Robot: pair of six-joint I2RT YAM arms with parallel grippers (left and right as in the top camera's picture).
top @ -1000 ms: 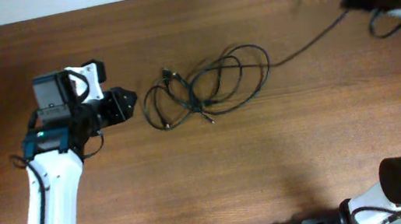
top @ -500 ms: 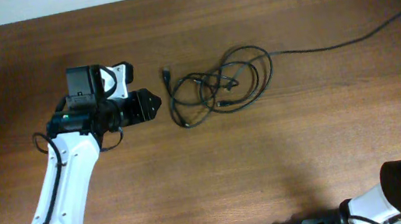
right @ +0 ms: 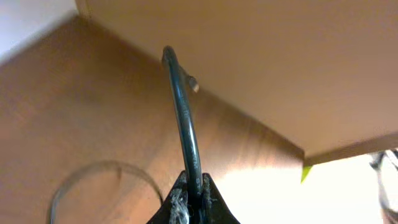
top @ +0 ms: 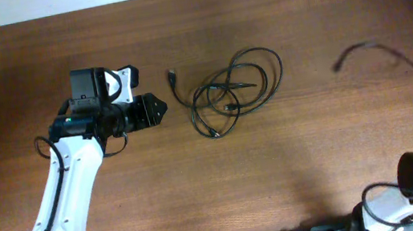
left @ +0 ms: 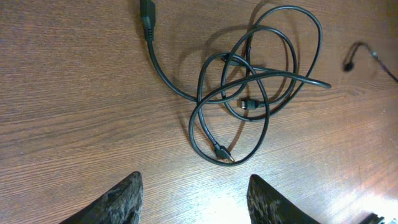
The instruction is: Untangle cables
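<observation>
Black cables (top: 231, 92) in loose tangled loops at the middle of the wooden table (top: 280, 178), left hand (top: 158, 108) released near their left side, right hand (right: 194, 185) clenched on one separate cable (right: 185, 118), well apart toward the right edge.

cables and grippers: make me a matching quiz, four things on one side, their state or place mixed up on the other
Things
1 left gripper
2 right gripper
3 tangle
4 held cable

States
a lying looped on the table
b open, empty, beside the tangle
c shut on a cord
d pinched, apart from the tangle

Pairs: 1-b, 2-c, 3-a, 4-d
</observation>
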